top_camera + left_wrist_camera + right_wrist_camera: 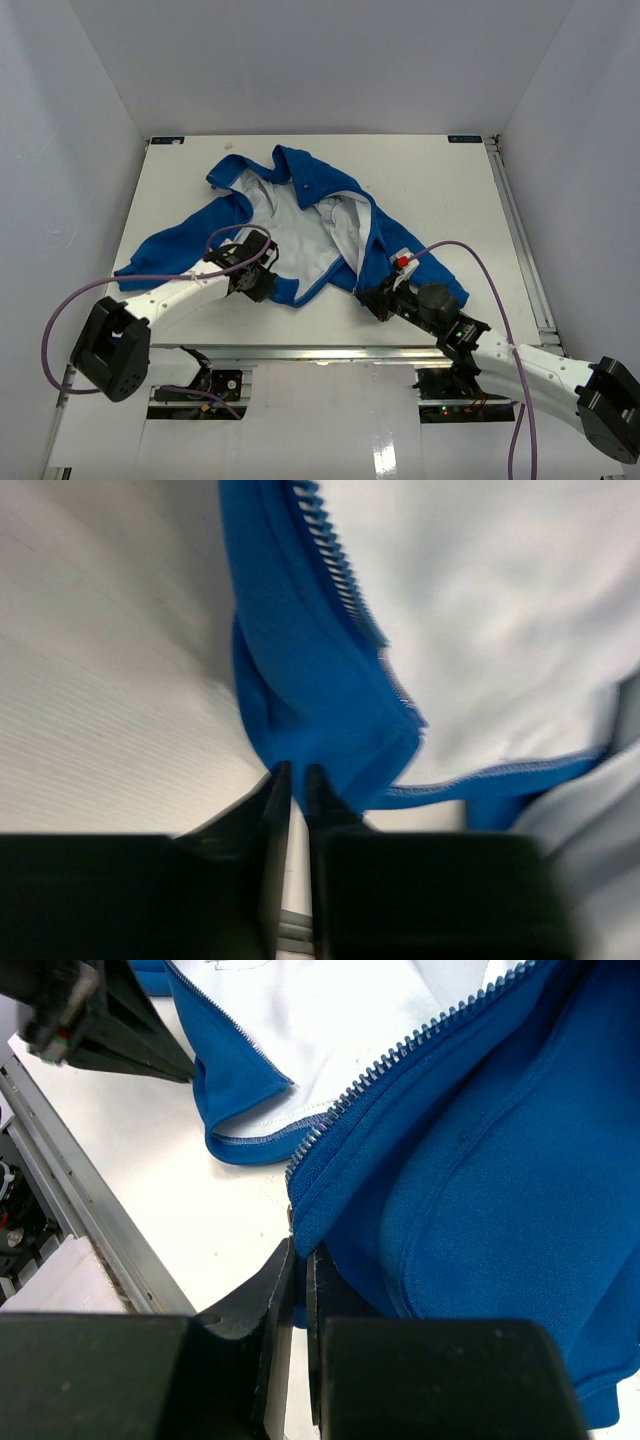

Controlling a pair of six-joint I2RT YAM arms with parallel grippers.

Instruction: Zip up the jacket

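The bright-blue jacket (300,215) lies open on the white table (440,190), its pale lining facing up. My left gripper (262,287) is shut on nothing, near the lower edge of the jacket's left front panel. In the left wrist view the blue hem (310,680) with its zipper teeth (340,580) lies free beyond the fingertips of the left gripper (297,772). My right gripper (368,298) is shut on the bottom corner of the right front panel. In the right wrist view the gripper (300,1250) pinches blue fabric (480,1160) just below the zipper strip (420,1045).
A metal rail (320,352) runs along the table's near edge, close to both grippers. White walls enclose the table on three sides. Purple cables (150,245) loop over the left arm and the right arm. The left gripper's black body shows in the right wrist view (110,1030).
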